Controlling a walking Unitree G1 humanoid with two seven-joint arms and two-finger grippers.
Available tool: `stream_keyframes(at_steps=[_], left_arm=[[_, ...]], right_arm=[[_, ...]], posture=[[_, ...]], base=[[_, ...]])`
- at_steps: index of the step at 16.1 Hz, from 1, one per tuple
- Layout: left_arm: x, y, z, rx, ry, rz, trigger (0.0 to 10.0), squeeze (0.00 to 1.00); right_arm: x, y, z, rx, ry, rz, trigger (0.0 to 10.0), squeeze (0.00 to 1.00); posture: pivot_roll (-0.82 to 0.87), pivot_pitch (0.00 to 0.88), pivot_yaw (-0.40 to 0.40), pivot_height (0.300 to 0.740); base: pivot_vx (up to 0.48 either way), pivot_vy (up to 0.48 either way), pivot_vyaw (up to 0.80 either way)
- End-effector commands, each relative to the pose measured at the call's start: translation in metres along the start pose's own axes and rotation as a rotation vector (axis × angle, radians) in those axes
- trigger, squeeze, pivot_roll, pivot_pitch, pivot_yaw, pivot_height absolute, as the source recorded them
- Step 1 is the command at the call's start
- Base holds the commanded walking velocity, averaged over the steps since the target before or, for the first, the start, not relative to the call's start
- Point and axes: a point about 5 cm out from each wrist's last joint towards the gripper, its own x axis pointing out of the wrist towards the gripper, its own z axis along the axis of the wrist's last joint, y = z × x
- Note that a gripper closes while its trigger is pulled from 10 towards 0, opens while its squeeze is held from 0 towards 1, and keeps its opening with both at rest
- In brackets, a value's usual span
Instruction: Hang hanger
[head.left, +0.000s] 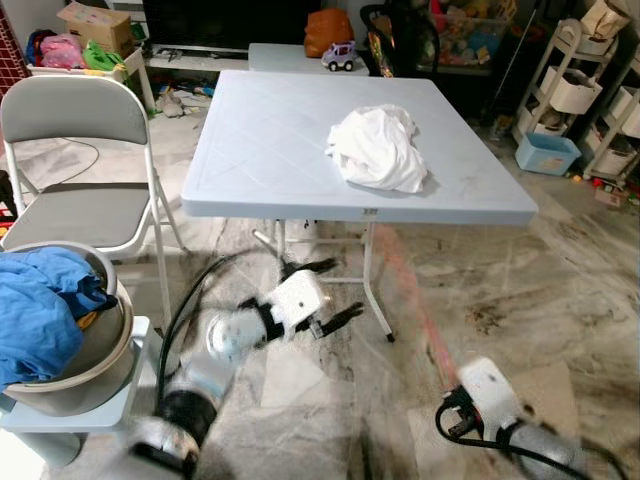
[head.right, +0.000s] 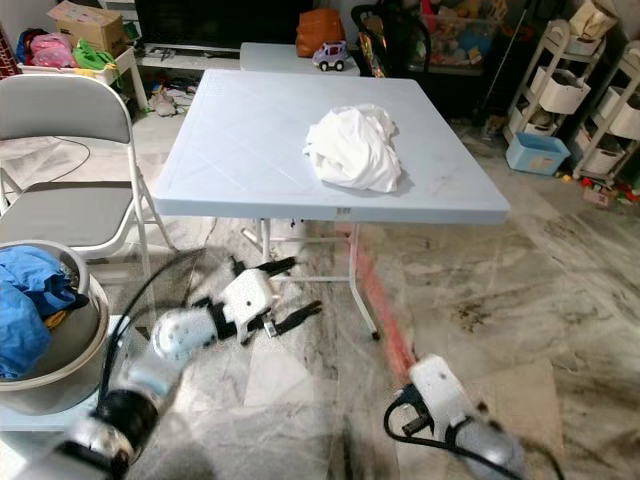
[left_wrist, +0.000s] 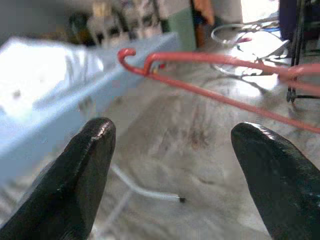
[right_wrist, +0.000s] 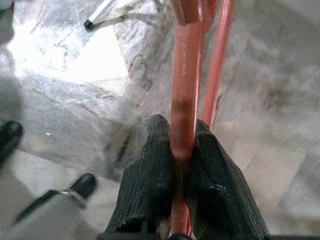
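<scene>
A red hanger (right_wrist: 186, 95) is clamped between the fingers of my right gripper (right_wrist: 182, 137), which is shut on its bar. In the eye views the hanger (head.left: 410, 295) shows as a blurred red streak rising from my right wrist (head.left: 487, 388) low on the right toward the table's front edge. My left gripper (head.left: 327, 294) is open, low in front of the table near its legs, with nothing between its fingers. Past its fingertips (left_wrist: 82, 165), the left wrist view shows the hanger's hook (left_wrist: 131, 56) beside the table edge. A crumpled white garment (head.left: 378, 148) lies on the table.
The pale blue folding table (head.left: 250, 140) stands ahead, its thin leg (head.left: 376, 285) near the hanger. A grey folding chair (head.left: 75, 195) is on the left. A metal basin (head.left: 95, 365) of blue clothes sits at my near left. Shelves and clutter line the back.
</scene>
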Motion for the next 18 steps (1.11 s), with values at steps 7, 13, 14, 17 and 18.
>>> stream_keyframes(at_steps=[7,13,14,17,18], left_arm=[[0.013,-0.006,-0.009,-0.220,0.066,0.141,10.0,1.00],[0.017,-0.010,-0.005,-0.267,0.072,0.087,10.0,0.00],[0.018,-0.010,-0.005,-0.275,0.073,0.081,10.0,0.00],[0.019,-0.009,-0.004,-0.282,0.069,0.078,10.0,0.00],[0.019,-0.009,-0.004,-0.282,0.072,0.077,10.0,0.00]], right_arm=[[-0.021,0.001,-0.017,0.648,-0.099,-0.458,0.0,0.00],[-0.024,0.013,0.009,0.894,-0.202,-0.540,10.0,0.00],[-0.023,0.013,0.010,0.898,-0.202,-0.552,10.0,0.00],[-0.023,0.010,0.012,0.885,-0.208,-0.552,10.0,0.00],[-0.023,0.008,0.012,0.886,-0.211,-0.556,10.0,0.00]], posture=[[0.05,0.000,-0.067,0.740],[0.03,0.000,-0.044,0.740],[0.03,0.000,-0.043,0.740],[0.03,0.000,-0.044,0.740],[0.03,0.000,-0.044,0.740]], base=[[0.000,0.000,0.00],[0.040,0.000,0.00],[0.251,0.000,0.00],[0.331,0.000,0.00],[0.368,0.000,-0.41]])
